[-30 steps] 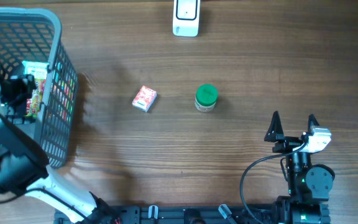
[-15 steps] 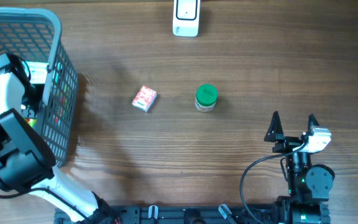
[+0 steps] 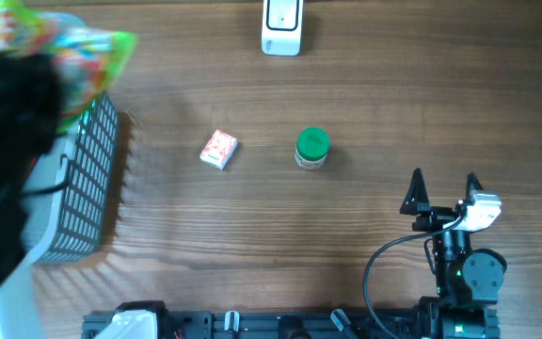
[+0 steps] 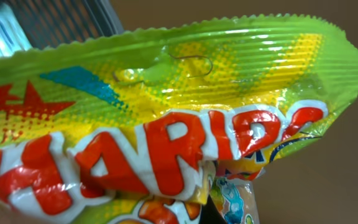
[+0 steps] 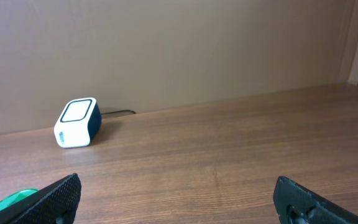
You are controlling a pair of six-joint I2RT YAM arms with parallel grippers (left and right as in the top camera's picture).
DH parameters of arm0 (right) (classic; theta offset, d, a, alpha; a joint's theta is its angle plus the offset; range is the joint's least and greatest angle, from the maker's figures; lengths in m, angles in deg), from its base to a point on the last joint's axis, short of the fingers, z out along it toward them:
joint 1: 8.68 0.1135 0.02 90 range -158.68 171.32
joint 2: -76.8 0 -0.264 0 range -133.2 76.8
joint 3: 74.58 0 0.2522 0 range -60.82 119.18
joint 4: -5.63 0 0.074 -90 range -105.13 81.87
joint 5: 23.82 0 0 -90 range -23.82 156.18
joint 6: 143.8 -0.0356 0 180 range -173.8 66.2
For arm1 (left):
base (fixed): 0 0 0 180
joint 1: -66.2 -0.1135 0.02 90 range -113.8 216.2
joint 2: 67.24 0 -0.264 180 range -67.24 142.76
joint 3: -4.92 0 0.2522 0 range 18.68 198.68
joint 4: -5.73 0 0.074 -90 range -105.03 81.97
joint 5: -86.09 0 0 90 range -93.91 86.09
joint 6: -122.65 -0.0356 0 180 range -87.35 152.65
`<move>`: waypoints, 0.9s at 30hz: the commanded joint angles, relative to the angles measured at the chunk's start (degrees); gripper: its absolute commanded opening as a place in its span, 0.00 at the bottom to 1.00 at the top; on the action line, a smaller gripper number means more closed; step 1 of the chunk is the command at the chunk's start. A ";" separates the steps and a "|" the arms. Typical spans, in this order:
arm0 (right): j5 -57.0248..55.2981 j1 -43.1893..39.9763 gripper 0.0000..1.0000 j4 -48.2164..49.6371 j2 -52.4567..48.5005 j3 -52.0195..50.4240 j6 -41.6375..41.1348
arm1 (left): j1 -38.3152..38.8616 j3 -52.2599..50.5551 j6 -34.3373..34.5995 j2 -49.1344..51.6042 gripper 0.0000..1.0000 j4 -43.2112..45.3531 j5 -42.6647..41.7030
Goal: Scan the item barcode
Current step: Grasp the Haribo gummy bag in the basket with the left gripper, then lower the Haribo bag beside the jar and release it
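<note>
A yellow-green Haribo candy bag (image 4: 179,93) with red letters fills the left wrist view and shows blurred at the overhead view's top left (image 3: 78,47), lifted high above the basket. My left gripper (image 4: 207,214) is shut on the bag's lower part; only a dark sliver of finger shows under it. No barcode is visible. The white scanner (image 3: 281,26) stands at the table's far edge, also seen as the scanner (image 5: 77,122) ahead of my right gripper. My right gripper (image 3: 445,188) rests open and empty at the front right, its fingertips (image 5: 58,196) wide apart.
A grey mesh basket (image 3: 87,179) stands at the left, half hidden by my blurred left arm (image 3: 7,151). A small red box (image 3: 219,149) and a green-lidded jar (image 3: 312,148) sit mid-table between basket and right arm.
My left gripper closed on the candy bag inside the basket and lifted it up out, close to the overhead camera. The right arm stayed still.
</note>
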 commanded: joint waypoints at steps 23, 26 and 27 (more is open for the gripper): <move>-0.28 0.17 1.00 0.20 0.35 -0.07 0.68 | 32.50 -19.65 -4.28 34.69 0.61 9.60 6.71; -0.28 0.17 1.00 0.20 0.35 -0.07 0.63 | 32.50 -19.74 -4.24 33.77 0.04 9.88 6.69; -0.28 0.17 1.00 0.20 0.35 -0.07 0.68 | 32.50 -20.17 -4.07 34.67 0.04 10.49 6.14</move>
